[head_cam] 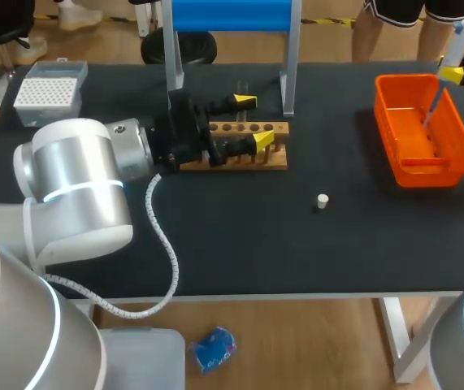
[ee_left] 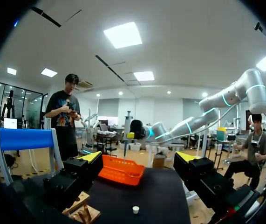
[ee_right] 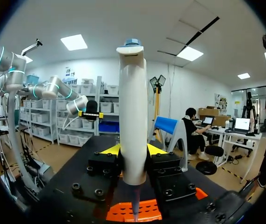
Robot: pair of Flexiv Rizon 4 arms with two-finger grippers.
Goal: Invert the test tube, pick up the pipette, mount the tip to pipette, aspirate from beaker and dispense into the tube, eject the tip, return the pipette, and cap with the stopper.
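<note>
Two risks deserve your attention. Your right gripper (ee_right: 133,150) has both fingers clamped on the white body of the pipette (ee_right: 133,116) from either side, holding it upright above the orange bin (head_cam: 459,130) by the bench's right edge. The thin tip (head_cam: 431,107) on the pipette points down inside the bin's walls. I judge the step in hand to be ejecting that tip. If you release it too close to a wall, it could strike the rim and bounce out onto the bench. The pipette body also looks smooth and rounded, so pressing on it could make it slide or tilt in the fingers.

Your left gripper (head_cam: 253,120) has its fingers spread wide with nothing between them. It sits at the wooden rack (head_cam: 276,158) near the middle of the bench's far edge, with one finger over the rack's front and the other behind it. A glass tube may stand just beside the far finger, but it is too faint to be sure. A careless sideways sweep there could shove the rack or knock whatever stands in it.

The stopper (head_cam: 322,201) lies alone toward the middle of the bench, well apart from both grippers. Seen from the left wrist, it is ahead of the open fingers. It is small and round, so a nudge may send it rolling.
</note>
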